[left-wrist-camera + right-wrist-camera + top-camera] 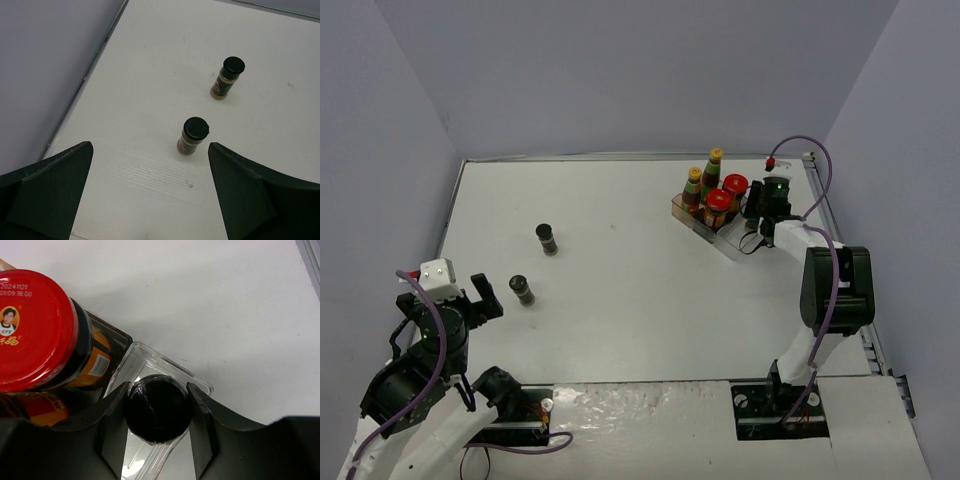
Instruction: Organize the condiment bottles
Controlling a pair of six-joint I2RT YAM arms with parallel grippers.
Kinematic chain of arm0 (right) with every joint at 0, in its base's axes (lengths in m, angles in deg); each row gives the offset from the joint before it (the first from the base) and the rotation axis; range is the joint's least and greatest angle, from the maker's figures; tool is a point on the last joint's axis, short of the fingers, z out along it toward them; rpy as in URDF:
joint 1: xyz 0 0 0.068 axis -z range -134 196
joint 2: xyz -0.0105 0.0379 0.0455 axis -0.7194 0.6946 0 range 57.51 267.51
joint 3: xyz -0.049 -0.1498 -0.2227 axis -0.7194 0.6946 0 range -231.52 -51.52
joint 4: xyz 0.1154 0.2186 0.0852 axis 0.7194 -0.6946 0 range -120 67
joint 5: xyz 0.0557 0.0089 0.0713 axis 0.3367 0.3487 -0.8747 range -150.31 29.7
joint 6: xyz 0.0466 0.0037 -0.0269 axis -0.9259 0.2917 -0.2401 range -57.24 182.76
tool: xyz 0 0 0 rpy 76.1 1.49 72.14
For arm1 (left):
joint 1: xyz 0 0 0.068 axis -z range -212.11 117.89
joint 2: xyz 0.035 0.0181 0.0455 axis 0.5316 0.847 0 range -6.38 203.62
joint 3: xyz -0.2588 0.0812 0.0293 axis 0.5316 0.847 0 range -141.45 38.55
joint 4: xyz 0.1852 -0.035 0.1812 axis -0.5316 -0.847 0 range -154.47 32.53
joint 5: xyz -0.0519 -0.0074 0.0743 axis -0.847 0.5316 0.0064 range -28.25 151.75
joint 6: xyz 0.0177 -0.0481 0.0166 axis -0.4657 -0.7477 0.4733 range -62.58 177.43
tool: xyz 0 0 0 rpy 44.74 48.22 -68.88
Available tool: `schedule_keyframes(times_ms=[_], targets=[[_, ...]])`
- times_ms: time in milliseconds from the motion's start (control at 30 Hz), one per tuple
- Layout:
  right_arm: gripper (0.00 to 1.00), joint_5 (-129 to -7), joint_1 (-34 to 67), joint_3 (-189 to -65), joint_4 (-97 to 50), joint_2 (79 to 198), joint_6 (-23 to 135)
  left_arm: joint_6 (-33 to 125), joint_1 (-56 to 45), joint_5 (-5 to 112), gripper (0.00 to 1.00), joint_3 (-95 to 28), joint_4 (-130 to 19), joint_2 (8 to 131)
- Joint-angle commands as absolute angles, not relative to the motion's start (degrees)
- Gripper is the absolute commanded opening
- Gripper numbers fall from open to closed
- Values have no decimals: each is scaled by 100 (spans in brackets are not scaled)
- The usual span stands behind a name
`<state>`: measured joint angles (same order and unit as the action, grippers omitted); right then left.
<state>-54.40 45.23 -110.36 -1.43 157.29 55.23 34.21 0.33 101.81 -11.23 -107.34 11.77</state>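
Two tiny dark shakers (548, 238) (523, 290) stand on the table's left part; the left wrist view shows them too (228, 77) (192, 135). My left gripper (150, 150) is open and empty, hovering just short of the nearer one. Two tall green-necked, yellow-capped bottles (693, 188) (712, 170) and two red-lidded jars (735, 187) (718, 205) stand in the clear tray (732, 243) at the far right. My right gripper (158, 440) is shut on the third shaker (158, 407), holding it in an end compartment of the tray (165, 362) beside a jar (30, 325).
The table's left wall edge (85, 80) runs close to the left gripper. The table's right edge (835, 215) lies just past the tray. Bare white table (620, 260) lies between the loose shakers and the tray.
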Motion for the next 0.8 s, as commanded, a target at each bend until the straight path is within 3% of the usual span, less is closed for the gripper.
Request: schedule_keyframes(times_ms=[0, 200, 433, 767], targets=[[31, -5193, 4548, -11167, 480, 15689, 5494, 3499, -12, 10171, 97, -1175, -10399, 1300], [62, -5513, 4539, -11154, 272, 15428, 5406, 3501, -12, 10139, 97, -1173, -10388, 1366], [100, -5947, 4497, -11057, -427, 14323, 5310, 3526, -5, 10019, 97, -1140, -10347, 1415], [100, -6989, 3777, -10523, -1063, 12195, 4828, 2839, -3, 8364, 97, -1562, -10554, 3026]])
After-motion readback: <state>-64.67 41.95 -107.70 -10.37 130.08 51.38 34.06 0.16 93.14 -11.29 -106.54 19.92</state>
